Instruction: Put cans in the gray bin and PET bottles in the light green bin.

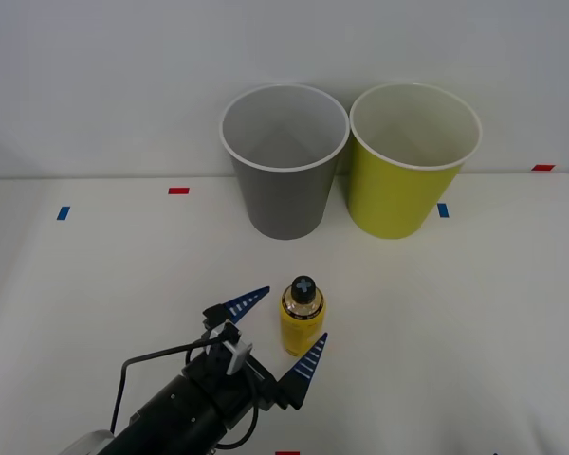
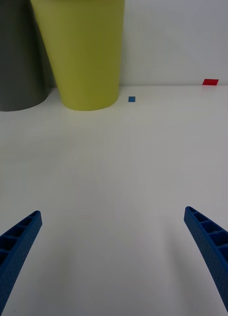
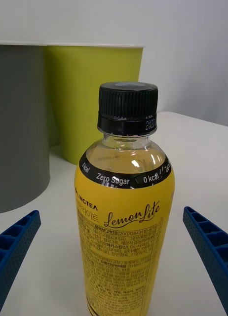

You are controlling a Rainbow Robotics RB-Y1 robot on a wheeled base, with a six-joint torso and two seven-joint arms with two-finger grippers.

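Left gripper (image 1: pixel 284 334) wide open, bottle (image 1: pixel 302 318) upright between fingers, untouched. Close squarely on label, below cap (image 3: pixel 128 107), lift straight, carry to green bin (image 1: pixel 408 190), not gray bin (image 1: pixel 283 190). Right gripper (image 2: pixel 114 256) spread wide, holding nothing.

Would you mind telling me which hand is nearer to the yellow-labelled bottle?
Left. The left hand sits open around the bottle, one finger on each side, not touching it. The right hand is open over bare table facing the bins, no bottle between its fingers.
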